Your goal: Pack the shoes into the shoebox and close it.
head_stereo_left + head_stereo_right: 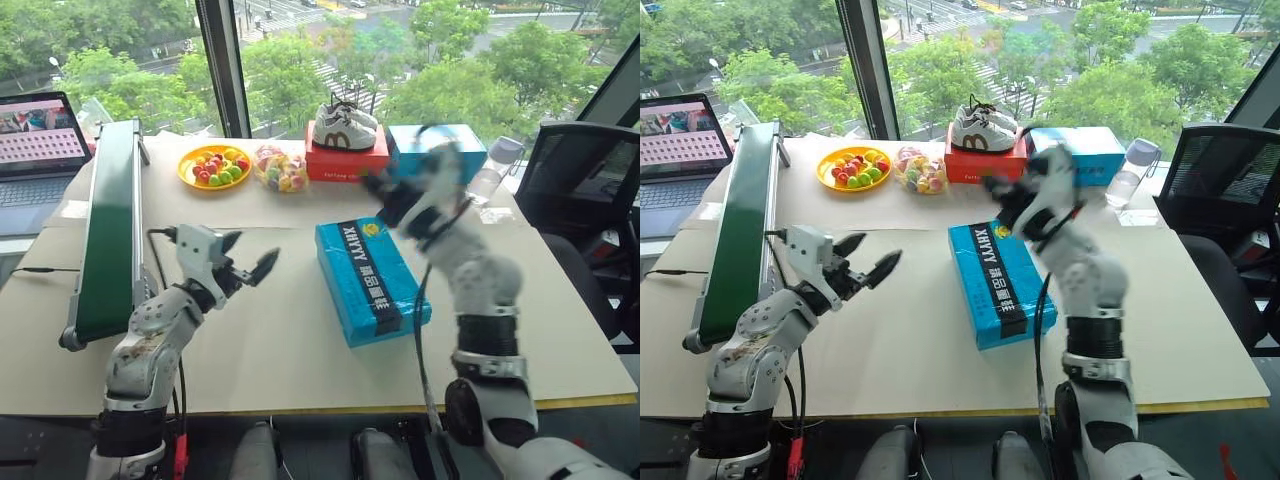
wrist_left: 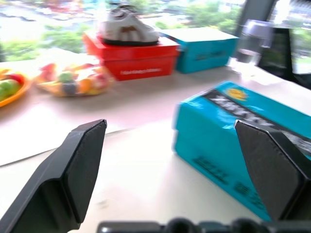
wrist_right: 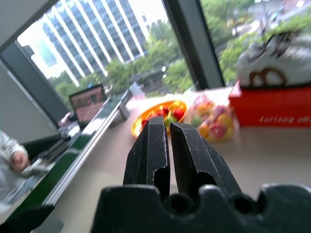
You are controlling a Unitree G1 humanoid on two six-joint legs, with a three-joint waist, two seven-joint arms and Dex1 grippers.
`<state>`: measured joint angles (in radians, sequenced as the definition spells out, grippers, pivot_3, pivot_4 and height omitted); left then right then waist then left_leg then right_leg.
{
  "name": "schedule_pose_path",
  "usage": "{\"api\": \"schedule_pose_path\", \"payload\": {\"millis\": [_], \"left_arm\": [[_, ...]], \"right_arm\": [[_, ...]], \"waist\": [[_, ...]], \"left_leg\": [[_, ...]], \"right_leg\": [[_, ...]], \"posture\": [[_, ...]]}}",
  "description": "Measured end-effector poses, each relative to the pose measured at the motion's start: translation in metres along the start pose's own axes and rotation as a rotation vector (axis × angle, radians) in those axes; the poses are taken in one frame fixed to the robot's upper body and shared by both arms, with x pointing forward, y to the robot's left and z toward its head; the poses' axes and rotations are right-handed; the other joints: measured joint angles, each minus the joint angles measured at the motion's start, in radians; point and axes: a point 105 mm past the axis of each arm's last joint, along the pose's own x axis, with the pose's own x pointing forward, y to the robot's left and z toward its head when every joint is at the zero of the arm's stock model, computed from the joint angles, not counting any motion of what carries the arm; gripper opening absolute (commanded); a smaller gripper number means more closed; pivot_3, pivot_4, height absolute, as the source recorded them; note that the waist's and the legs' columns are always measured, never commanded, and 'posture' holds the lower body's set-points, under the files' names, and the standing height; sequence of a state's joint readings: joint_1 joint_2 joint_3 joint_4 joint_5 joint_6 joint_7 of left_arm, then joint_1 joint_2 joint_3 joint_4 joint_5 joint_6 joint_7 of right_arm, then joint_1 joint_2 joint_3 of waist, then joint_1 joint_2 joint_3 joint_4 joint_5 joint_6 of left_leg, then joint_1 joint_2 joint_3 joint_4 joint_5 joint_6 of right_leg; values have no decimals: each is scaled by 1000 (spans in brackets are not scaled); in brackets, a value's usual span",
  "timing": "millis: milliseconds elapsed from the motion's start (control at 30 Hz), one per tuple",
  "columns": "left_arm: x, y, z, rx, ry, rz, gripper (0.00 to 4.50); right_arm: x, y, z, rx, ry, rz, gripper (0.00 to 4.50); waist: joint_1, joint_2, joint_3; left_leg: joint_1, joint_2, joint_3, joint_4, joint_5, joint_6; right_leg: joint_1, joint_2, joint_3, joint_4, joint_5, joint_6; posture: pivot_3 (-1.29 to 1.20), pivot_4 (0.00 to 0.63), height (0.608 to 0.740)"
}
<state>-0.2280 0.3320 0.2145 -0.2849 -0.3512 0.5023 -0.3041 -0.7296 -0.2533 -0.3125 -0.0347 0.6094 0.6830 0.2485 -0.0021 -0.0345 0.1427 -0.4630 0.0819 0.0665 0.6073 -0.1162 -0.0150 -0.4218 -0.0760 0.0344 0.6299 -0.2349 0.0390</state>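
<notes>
Head views: the left gripper hovers low over the bench, fingers spread wide and empty; the shoebox lies closed at mid-bench, just right of it.

Left wrist view: the shoebox sits beside one finger.

Right wrist view: the right gripper, raised, is pinched together, holding nothing.

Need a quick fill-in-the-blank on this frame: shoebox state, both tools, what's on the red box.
1. The lid of the shoebox is ____.
2. The left tool is ____, with nothing between its fingers.
3. The right tool is ____ and holds nothing.
4. The white sneakers sit on top of the ____ box.

Missing words: closed; open; shut; red
</notes>
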Motion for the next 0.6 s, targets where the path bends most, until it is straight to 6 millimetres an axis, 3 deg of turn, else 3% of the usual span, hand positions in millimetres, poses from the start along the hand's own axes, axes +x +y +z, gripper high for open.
{"api": "schedule_pose_path", "payload": {"millis": [67, 133, 167, 200, 433, 600], "left_arm": [[-5, 19, -8, -1, 21, 136, 4500], [-10, 29, -17, -46, 28, 238, 4500], [-13, 34, -21, -67, 34, 285, 4500], [-19, 40, -30, -73, 58, 345, 4500], [-23, 34, -42, -87, 78, 368, 4500], [-24, 37, -40, -70, 62, 386, 4500]], "right_arm": [[-19, -38, 3, -127, 24, -147, 521], [-45, -76, 0, -459, 123, -277, 521], [-57, -92, -3, -600, 172, -317, 521], [-75, -115, -18, -688, 238, -357, 521], [-110, -154, -69, -650, 344, -492, 521], [-110, -156, -77, -661, 337, -503, 521]], "waist": [[2, 0, 0], [8, 0, 0], [7, 0, 0], [5, 0, 0], [-17, -1, 1], [-15, -1, 1]], "left_leg": [[0, -1, 0, 0, 0, 0], [0, -2, 1, 1, 0, 0], [0, -2, 1, 1, 0, 0], [1, -2, 1, 1, 0, 0], [5, -3, 0, 1, 0, 0], [5, -4, 0, 1, 0, 0]], "right_leg": [[-1, -1, 1, 0, 0, 0], [0, -2, 1, -1, -1, 1], [0, -2, 2, -2, -2, -1], [0, -2, 2, -1, -3, -1], [1, 0, 8, -1, 0, 0], [2, 0, 8, -1, 0, 0]], "posture": [[0, 150, 740], [0, 150, 740], [0, 150, 740], [0, 150, 740], [0, 150, 740], [0, 150, 740]]}}
